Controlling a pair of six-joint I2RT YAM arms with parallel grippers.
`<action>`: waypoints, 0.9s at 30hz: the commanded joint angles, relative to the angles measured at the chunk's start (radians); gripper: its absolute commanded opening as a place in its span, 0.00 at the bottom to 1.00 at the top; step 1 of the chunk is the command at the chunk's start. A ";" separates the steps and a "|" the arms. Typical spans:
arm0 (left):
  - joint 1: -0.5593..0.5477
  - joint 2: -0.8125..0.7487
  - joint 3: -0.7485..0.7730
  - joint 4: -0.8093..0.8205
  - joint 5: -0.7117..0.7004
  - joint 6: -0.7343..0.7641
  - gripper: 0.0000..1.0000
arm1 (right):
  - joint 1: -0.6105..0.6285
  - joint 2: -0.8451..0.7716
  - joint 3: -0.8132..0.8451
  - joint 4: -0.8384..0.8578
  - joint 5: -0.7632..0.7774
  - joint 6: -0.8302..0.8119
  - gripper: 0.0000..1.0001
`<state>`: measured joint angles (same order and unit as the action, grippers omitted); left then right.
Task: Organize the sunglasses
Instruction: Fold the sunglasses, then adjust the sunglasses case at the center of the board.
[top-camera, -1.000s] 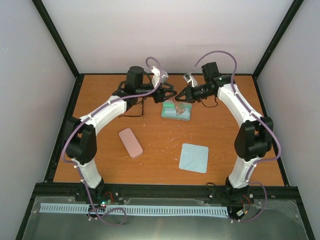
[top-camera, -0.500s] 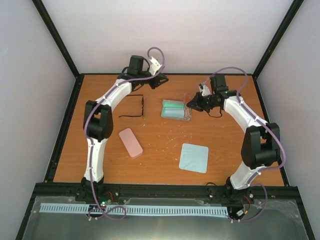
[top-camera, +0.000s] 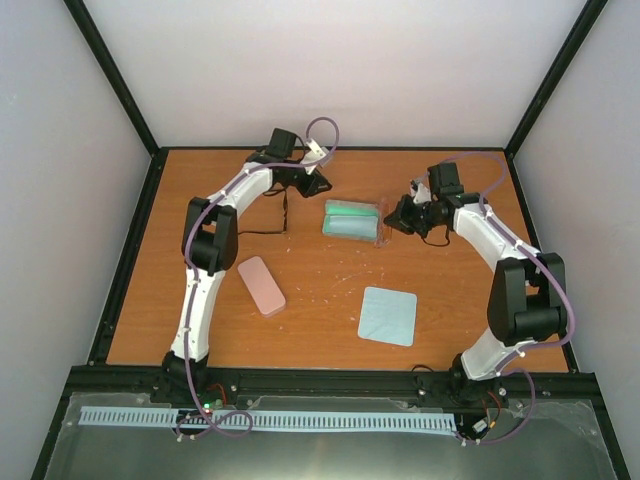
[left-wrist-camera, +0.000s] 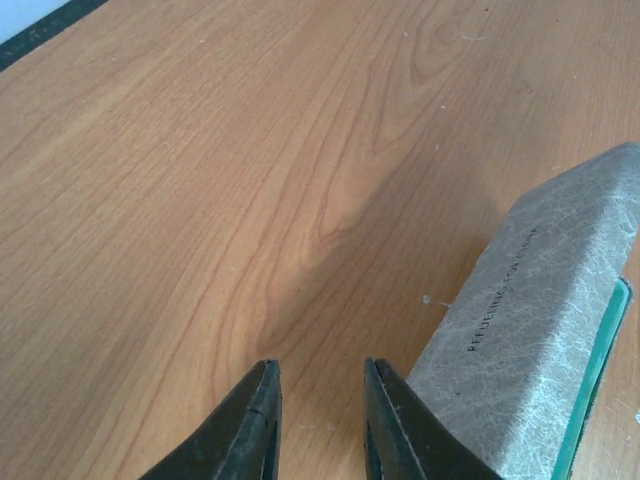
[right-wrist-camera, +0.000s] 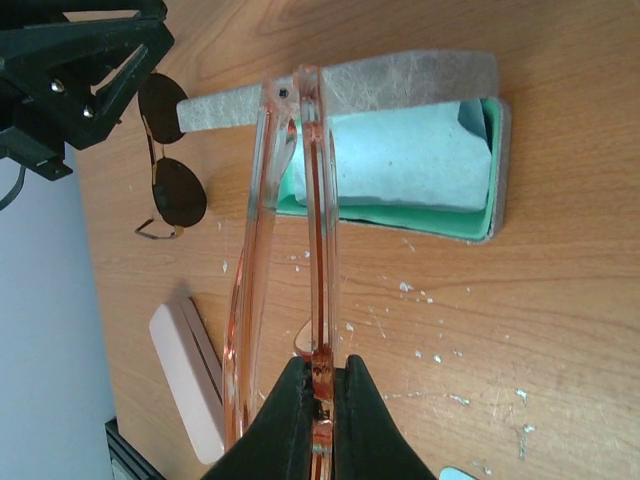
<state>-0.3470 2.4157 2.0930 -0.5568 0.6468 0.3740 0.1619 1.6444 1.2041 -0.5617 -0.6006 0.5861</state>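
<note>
Pink sunglasses (right-wrist-camera: 318, 180) pinched by one temple in right gripper (right-wrist-camera: 320, 378), centre of the wrist view, just beside open grey case (right-wrist-camera: 410, 78), likely lined up for insertion. Left gripper (left-wrist-camera: 320, 365) slightly parted, empty, moving down toward the case.

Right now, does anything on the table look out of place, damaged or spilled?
Nothing damaged. The dark sunglasses lie loose on the bare table beside the open grey case, whose blue cloth sits crumpled inside. White specks dot the wood nearby. The right gripper holds the pink sunglasses.
</note>
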 joint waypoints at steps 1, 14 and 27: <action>-0.023 0.026 0.034 -0.043 0.004 0.028 0.26 | -0.006 -0.045 -0.038 0.019 0.010 0.024 0.03; -0.099 0.013 -0.041 -0.047 -0.001 0.029 0.26 | -0.030 -0.032 -0.051 0.020 0.094 0.044 0.03; -0.106 -0.060 -0.200 0.013 0.023 -0.028 0.25 | -0.029 0.068 -0.041 0.107 0.062 0.021 0.03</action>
<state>-0.4507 2.4191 1.9198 -0.5739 0.6506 0.3714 0.1314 1.6592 1.1439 -0.5049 -0.5167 0.6258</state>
